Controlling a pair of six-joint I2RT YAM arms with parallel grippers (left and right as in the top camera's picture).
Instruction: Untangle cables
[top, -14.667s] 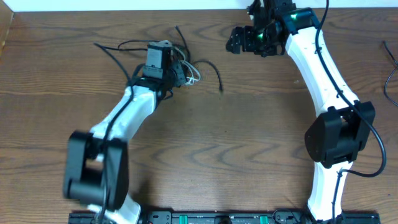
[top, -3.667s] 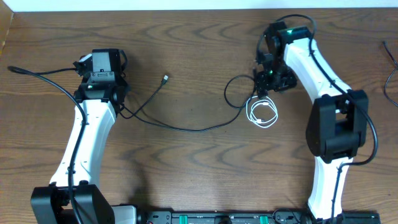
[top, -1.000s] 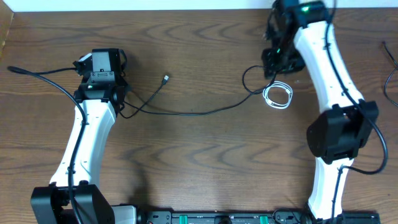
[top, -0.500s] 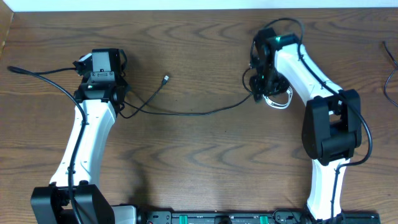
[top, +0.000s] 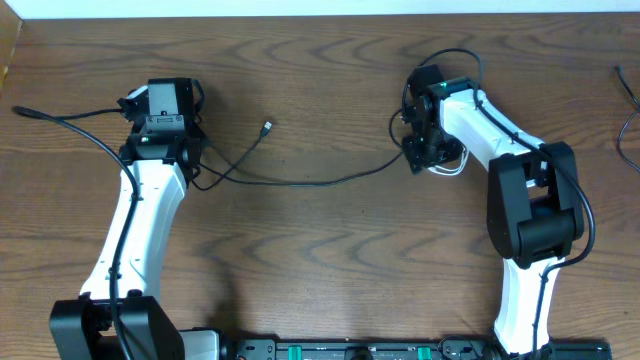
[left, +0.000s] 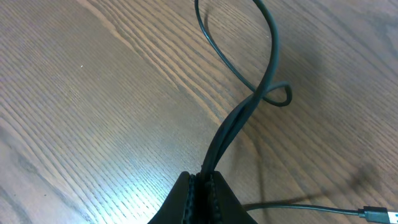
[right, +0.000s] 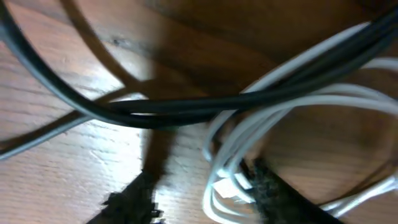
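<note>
Across mid-frame overhead, black cable (top: 300, 182) runs from left gripper (left: 202, 182), clamped on a doubled strand, to right gripper (right: 199, 196) at upper right. White cable (right: 261, 118) coil lies there, black crossing it. Both look light, limp, slippery, so grab beside the crossing, not at plug (top: 266, 127). Right jaws are part-open, straddling white loops. Only the wrist view shows that; overhead the arm mostly hides the coil.
</note>
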